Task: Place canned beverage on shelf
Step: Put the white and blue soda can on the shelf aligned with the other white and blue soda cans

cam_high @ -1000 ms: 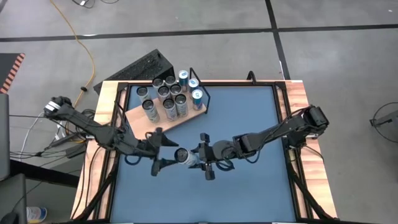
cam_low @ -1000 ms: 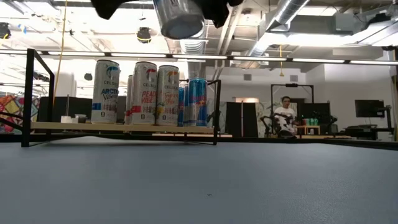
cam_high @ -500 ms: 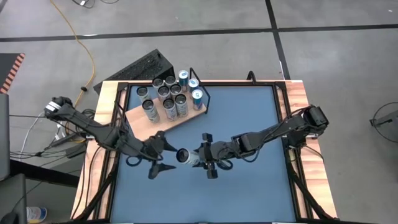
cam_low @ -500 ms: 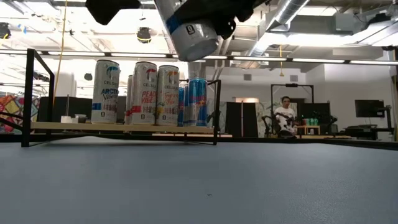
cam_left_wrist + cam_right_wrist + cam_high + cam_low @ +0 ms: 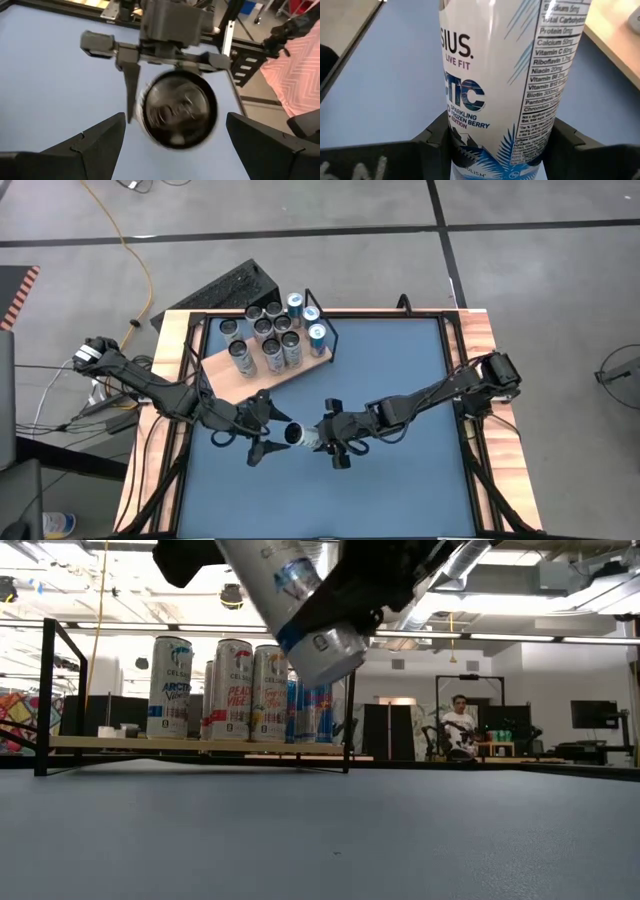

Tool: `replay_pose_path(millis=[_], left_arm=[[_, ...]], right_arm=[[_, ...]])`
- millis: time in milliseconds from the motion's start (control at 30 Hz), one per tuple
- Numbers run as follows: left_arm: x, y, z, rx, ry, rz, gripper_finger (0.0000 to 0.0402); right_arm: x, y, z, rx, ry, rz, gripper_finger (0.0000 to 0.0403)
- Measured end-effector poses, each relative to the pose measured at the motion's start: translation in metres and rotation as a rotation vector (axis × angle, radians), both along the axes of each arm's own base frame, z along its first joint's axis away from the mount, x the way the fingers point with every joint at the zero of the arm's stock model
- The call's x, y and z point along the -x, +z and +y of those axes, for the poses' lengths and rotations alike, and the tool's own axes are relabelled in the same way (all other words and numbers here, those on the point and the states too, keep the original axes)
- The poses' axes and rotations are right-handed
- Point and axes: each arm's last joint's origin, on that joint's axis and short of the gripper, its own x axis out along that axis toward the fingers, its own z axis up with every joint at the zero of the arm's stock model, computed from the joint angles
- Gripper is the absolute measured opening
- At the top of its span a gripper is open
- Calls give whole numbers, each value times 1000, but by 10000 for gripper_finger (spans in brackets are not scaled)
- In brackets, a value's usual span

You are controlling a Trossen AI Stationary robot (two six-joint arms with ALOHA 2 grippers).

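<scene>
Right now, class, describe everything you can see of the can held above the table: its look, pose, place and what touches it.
The tall white and blue printed metal beverage can hangs tilted in the air above the blue tabletop, its black end pointing toward the left end effector, whose fingers are spread and not touching it. A nutrition panel and "Sparkling Frozen Berry" show on its side. Only the right end effector grips it, around the body.

A yellow cable (image 5: 128, 260) trails across the grey floor beyond the table. A black ribbed case (image 5: 225, 288) lies beside the table's corner. A person (image 5: 459, 727) sits far back.
</scene>
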Motion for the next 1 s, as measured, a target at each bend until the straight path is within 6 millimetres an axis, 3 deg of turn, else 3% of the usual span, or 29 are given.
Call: replay_pose_path(millis=[300,767,1000], left_arm=[[-2,-1,6,17,24,13,332],[-2,-1,2,84,-88,24,332],[-9,-11,-1,64,-83,58,332]], right_arm=[[-2,-4,2,-8,-1,-4,204],[-3,-5,-3,-5,11,19,204],[-3,-5,-3,-1,14,12,204]])
